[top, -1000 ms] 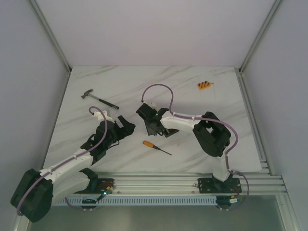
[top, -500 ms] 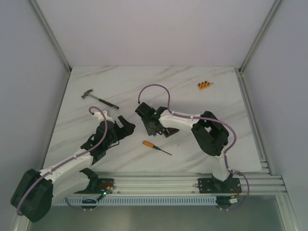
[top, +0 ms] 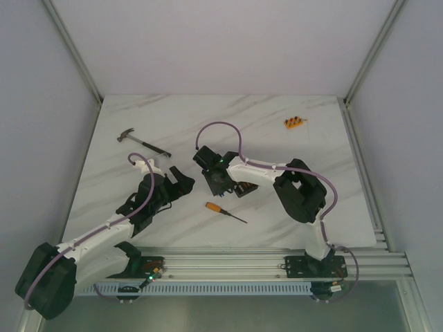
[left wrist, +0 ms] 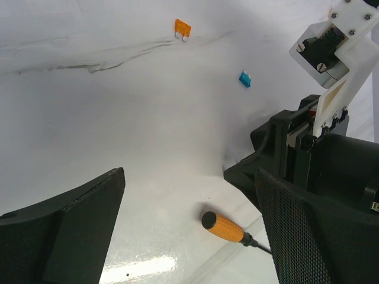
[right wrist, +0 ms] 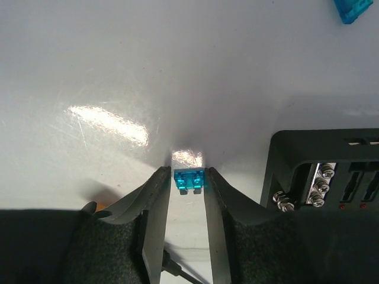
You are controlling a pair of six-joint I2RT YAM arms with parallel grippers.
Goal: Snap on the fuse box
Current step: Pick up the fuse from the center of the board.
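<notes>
My right claw [right wrist: 189, 175] is clamped on a small blue fuse [right wrist: 189, 180], one finger [right wrist: 155, 201] pressed to each of its sides, with the fuse held low over the white table [right wrist: 118, 59]. I cannot tell whether the fuse touches the surface. The fuse box [right wrist: 323, 171] sits on the table just beside this claw, on its right in my right wrist view. It is black, and its open top face shows screw heads and dark slots. From above, the box lies near the middle of the table, partly tucked under my right forearm, with a bit of orange showing in it. A loose blue fuse [right wrist: 349, 9] lies farther out on the table, cut off by the top right corner of the right wrist view.

My left claw [left wrist: 189, 177] is spread wide and grips nothing, hanging over bare table to the left of the right claw. Between its fingers I see the orange handle of the screwdriver [left wrist: 225, 227], which lies on the table near both claws. Farther off an orange fuse [left wrist: 182, 28] lies loose on the marble.

In the overhead view a hammer [top: 142, 142] lies at the far left of the table, well apart from the box. An orange block [top: 294, 123] sits at the far right.
</notes>
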